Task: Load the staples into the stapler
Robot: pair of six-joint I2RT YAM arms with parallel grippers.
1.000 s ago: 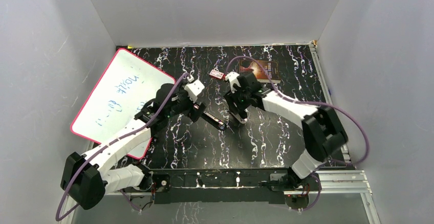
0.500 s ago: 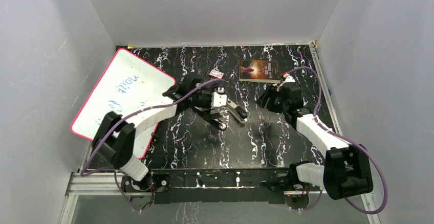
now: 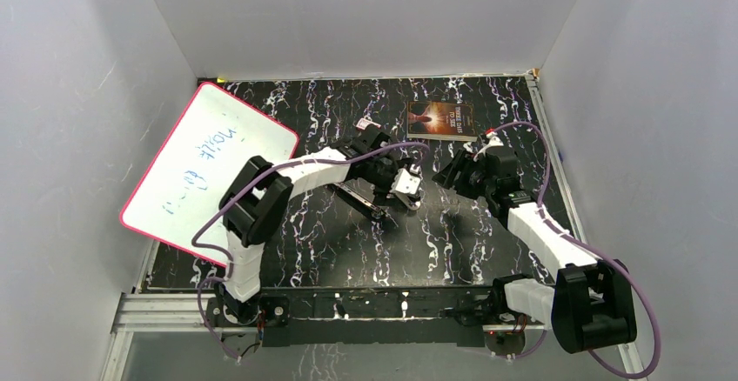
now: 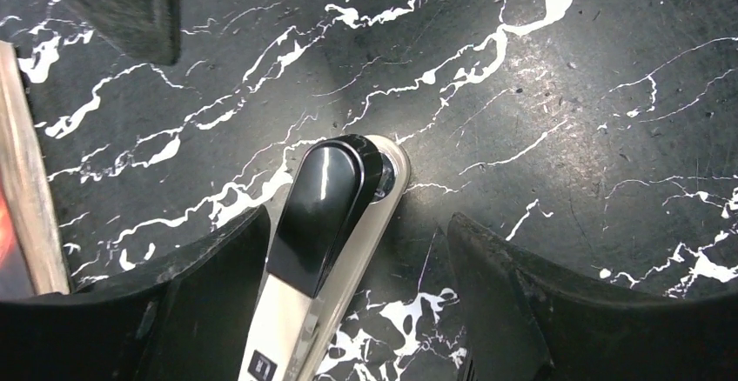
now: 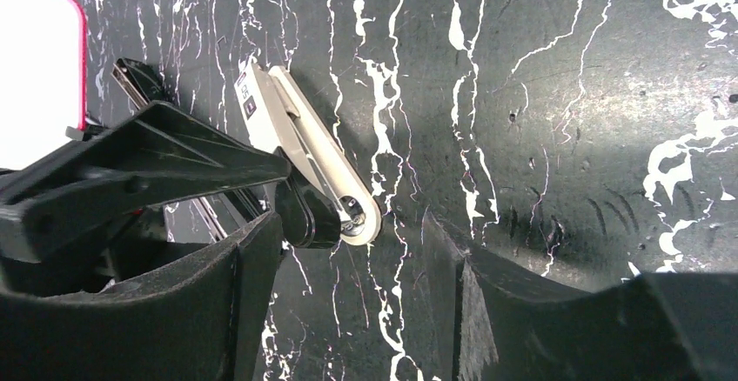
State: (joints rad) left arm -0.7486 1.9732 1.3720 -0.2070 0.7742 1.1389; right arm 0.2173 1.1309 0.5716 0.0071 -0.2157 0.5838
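The stapler point(image 3: 381, 200) lies closed on the black marbled table, its cream top arm with a glossy black cap point(image 4: 326, 203) pointing right. My left gripper point(image 4: 357, 220) straddles that top arm. Its jaws are open: the arm lies close against the left finger point(image 4: 209, 298), and a clear gap separates it from the right finger point(image 4: 522, 303). From above, the left gripper point(image 3: 406, 188) sits over the stapler's right end. My right gripper point(image 5: 352, 255) is open and holds nothing. It hovers just right of the stapler's rounded tip point(image 5: 357, 216). No staples are in view.
A pink-edged whiteboard point(image 3: 204, 163) lies at the left, partly off the table. A dark book point(image 3: 441, 121) lies at the back, and a small pink-white box point(image 3: 366, 124) lies behind the stapler. Grey walls surround the table.
The left arm swung right across the stapler and its jaws narrowed around the top arm. The right arm pulled back from the stapler to the right, jaws unchanged.
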